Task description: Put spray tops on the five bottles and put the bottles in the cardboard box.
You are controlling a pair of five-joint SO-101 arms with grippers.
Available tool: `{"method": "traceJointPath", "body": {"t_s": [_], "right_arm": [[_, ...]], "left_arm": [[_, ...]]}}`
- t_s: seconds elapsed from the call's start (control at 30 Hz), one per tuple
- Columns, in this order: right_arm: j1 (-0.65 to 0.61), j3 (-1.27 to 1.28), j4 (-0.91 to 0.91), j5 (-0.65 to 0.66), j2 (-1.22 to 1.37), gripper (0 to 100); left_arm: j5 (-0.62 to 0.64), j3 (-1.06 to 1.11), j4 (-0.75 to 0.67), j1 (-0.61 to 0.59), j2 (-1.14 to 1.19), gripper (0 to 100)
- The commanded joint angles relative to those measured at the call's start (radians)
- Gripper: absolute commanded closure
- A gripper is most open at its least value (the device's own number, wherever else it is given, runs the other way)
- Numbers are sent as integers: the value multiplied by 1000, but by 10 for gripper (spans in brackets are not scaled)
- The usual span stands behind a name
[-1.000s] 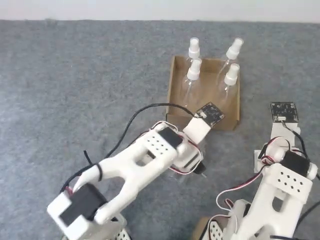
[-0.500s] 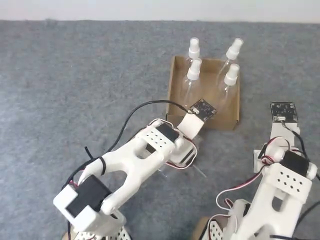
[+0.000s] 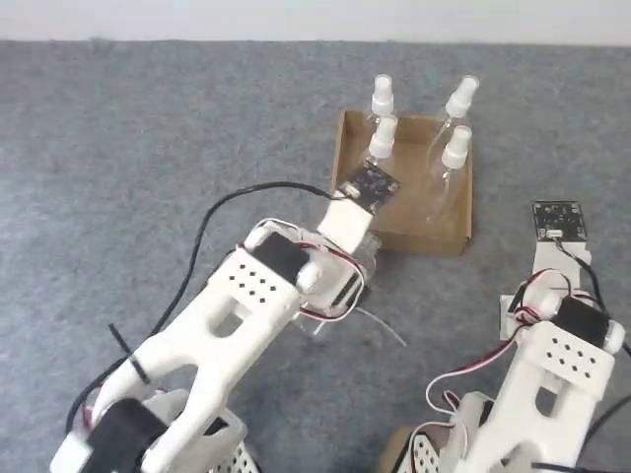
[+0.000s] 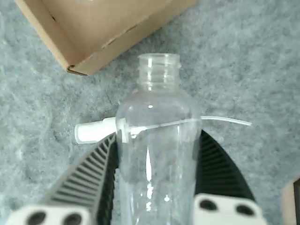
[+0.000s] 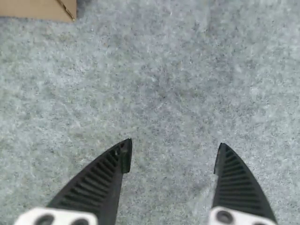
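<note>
Five bottles by count. Four capped bottles point(image 3: 383, 138), each with a white spray top, standing upright inside the cardboard box point(image 3: 434, 241), two toward the back wall and two nearer the front. Fifth bottle point(image 4: 157, 117) clear and uncapped, clamped across its body between the ribbed black fingers point(image 4: 93, 173) of the left gripper point(image 4: 158, 143), open threaded neck aimed toward the near corner of the box, just short of it. One loose spray top point(image 4: 96, 131) lying on the carpet point(image 3: 148, 148) behind the held bottle, white head poking out on one side, thin dip tube reaching out past the other. Cannot tell whether bottle and spray top touch. Two arms, side by side. Right gripper point(image 5: 173, 145) parted wide, nothing between the fingers, hanging over bare carpet near the box's right front corner, with a corner of the cardboard at the far edge of the right wrist view. Box set toward the back of the surface, its front wall facing both arms. Broad stretch of carpet on the left arm's side of the box, narrower strip between the two arms. Grey, short-piled carpet throughout, ending at a pale wall point(image 3: 296, 20) along the back.
</note>
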Motion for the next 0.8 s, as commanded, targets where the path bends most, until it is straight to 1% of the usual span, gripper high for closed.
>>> {"method": "traceJointPath", "body": {"t_s": [0.0,0.07,0.2,0.23,0.3,0.47,0.5,0.67,0.7,0.77], "right_arm": [[10,-14,-7,9,-38,757],[13,-14,-7,12,-38,757],[10,-12,-7,14,-38,757],[8,-14,-7,14,-38,757],[7,-15,-10,9,-38,757],[-56,-11,-7,5,-38,757],[-59,-11,-7,5,-38,757],[-61,-12,-7,5,-38,757],[-59,-12,-7,5,-38,757],[-58,-12,-7,5,-38,757]], "left_arm": [[0,-61,11,-40,-58,859],[3,-61,11,-101,-58,860],[-5,-68,5,-288,-58,860],[-12,-70,6,-308,-63,860],[-52,-67,20,-308,-66,860],[-46,-68,38,-221,-60,859],[-23,-68,34,-199,-58,859],[256,-54,-74,-87,-57,862],[295,-44,-107,-55,-57,862],[330,-15,-183,20,-57,860]]}}
